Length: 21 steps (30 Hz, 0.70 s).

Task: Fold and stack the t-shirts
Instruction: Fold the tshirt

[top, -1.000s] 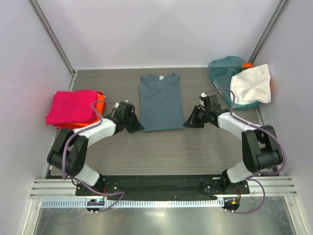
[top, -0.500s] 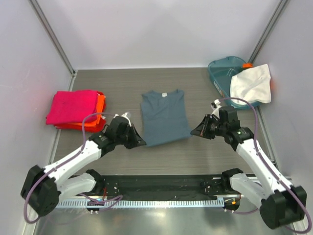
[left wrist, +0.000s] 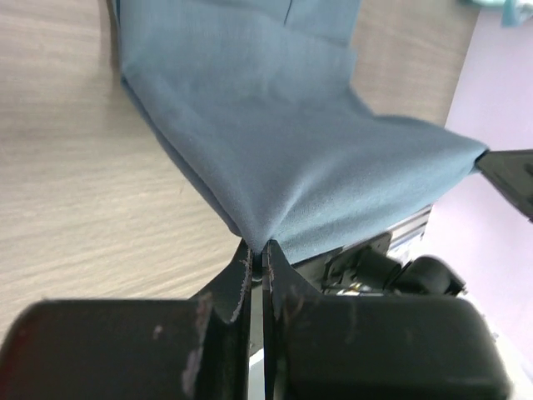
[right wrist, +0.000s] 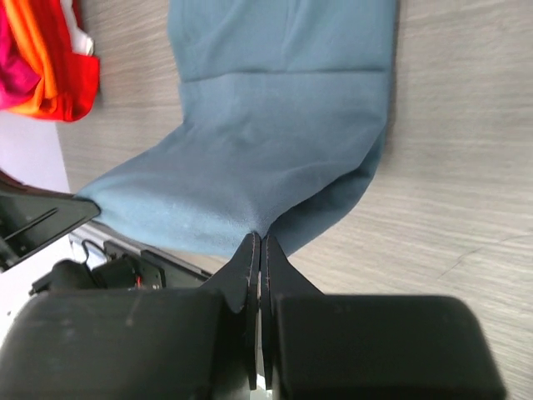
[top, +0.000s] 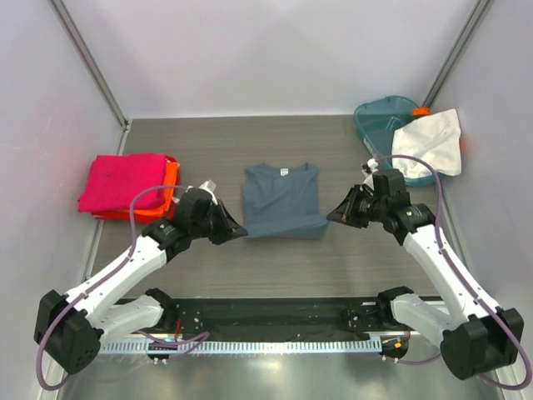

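The left tool (top: 239, 231) and the right tool (top: 332, 218) each clamp tight on a near hem corner of the slate blue-grey t-shirt (top: 281, 198), whose collar end lies on the counter (top: 275, 267) ahead of them. Each grip catches only a sliver of cloth, so uneven pulling could slip a corner free and skew the fold.

Grey wood-grain table (top: 275, 267) between pale lilac walls (top: 275, 50).

We see a grey wood-grain table (top: 208, 142). On it lie a blue-grey t-shirt (top: 281, 196) centre, an orange-red t-shirt (top: 171, 177) left, a teal tub (top: 379, 117) far right.
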Available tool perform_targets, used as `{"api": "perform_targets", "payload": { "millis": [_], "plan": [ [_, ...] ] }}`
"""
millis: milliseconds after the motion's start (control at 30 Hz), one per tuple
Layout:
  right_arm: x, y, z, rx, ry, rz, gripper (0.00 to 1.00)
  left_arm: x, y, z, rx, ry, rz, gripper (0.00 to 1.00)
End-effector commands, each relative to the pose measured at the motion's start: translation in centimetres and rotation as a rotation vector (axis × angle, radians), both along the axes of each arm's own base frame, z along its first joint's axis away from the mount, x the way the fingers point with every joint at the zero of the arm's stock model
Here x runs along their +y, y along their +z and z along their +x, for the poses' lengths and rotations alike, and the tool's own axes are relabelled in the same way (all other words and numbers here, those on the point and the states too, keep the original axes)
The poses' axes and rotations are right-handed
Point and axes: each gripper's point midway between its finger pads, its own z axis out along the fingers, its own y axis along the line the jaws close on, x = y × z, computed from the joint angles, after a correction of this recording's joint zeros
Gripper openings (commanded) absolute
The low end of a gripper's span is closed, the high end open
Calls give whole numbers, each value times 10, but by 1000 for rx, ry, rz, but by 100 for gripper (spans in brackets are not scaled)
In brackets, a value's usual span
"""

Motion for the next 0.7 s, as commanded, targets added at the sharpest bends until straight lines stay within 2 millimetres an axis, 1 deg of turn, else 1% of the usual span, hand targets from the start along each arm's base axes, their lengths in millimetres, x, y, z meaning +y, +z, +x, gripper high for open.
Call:
{"api": "perform_targets", "payload": {
  "millis": [0,33,67,133,167,200,233,267,300,333,367,400,433,467,500,533,567,600,633,667],
  "plan": [
    [-11,20,31,-82,-59,-65,1,6,16,22,-27,38,3,0],
    [-12,21,36,-86,-69,-77,1,6,18,26,-28,41,5,0],
    [-12,22,43,-83,-70,-86,1,7,25,31,-41,44,8,0],
    [-13,24,53,-89,-88,-101,1,11,25,42,-37,65,24,0],
    [-13,30,58,-104,-91,-102,1,12,27,46,-38,68,26,0],
    [-13,26,64,-88,-97,-110,1,14,34,55,-52,74,25,0],
    [-13,27,69,-91,-101,-114,1,15,30,60,-39,78,36,0],
    [-14,33,76,-108,-114,-122,1,14,32,64,-37,74,39,0],
    [-14,31,80,-102,-118,-128,1,17,37,72,-50,82,41,0],
    [-14,27,86,-89,-122,-138,1,18,38,77,-54,85,44,0],
    [-14,31,95,-100,-132,-142,1,17,35,81,-47,84,47,0],
    [-14,31,99,-99,-132,-146,1,21,36,88,-47,96,46,0],
    [-13,24,105,-80,-129,-153,1,22,39,94,-56,96,45,0],
    [-13,29,113,-92,-130,-150,1,20,35,100,-44,91,39,0],
    [-12,29,117,-90,-130,-153,1,23,35,107,-42,102,37,0],
    [-12,28,122,-87,-134,-155,1,22,41,114,-55,98,31,0],
    [-11,26,131,-79,-135,-157,1,21,43,120,-57,93,27,0],
    [-12,25,136,-74,-141,-159,1,21,35,127,-29,91,33,0],
    [-14,24,141,-71,-149,-161,1,19,43,136,-50,86,28,0],
    [-14,22,149,-63,-154,-160,1,19,41,142,-43,87,30,0]
  ]
}}
